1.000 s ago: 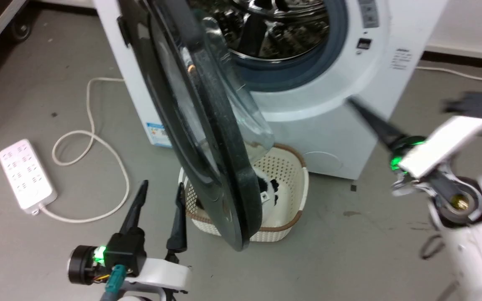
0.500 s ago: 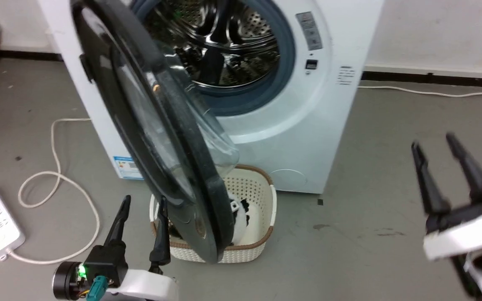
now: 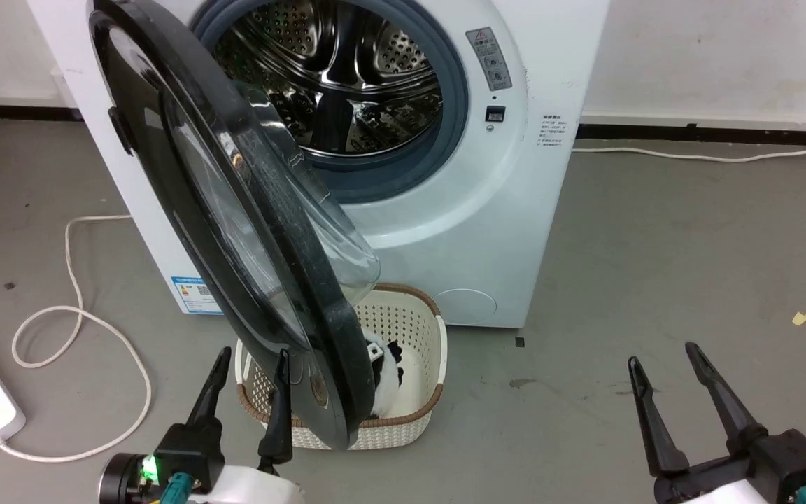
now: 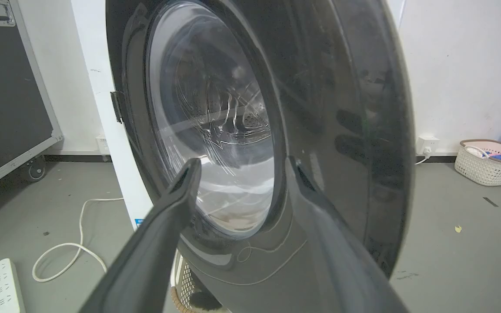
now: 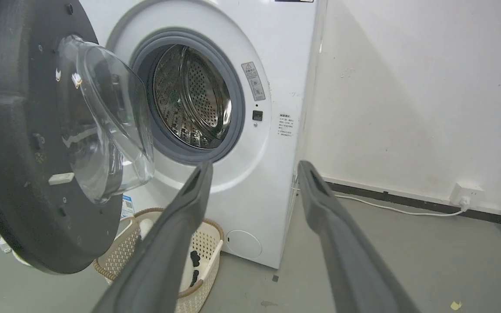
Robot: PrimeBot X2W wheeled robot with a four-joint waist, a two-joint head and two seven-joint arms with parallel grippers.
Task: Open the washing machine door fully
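Large round glossy black washing machine door with clear glass bowl (image 3: 235, 231) hangs roughly square to the white machine (image 3: 487, 231); likely more swing remaining. Both empty, fingers spread: left end effector (image 3: 254, 352) beside door's lower edge, right end effector (image 3: 662, 353) well apart.

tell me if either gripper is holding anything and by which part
Nothing is held. The left gripper stands open by the outer face of the washing machine door; the right gripper is open above the floor.
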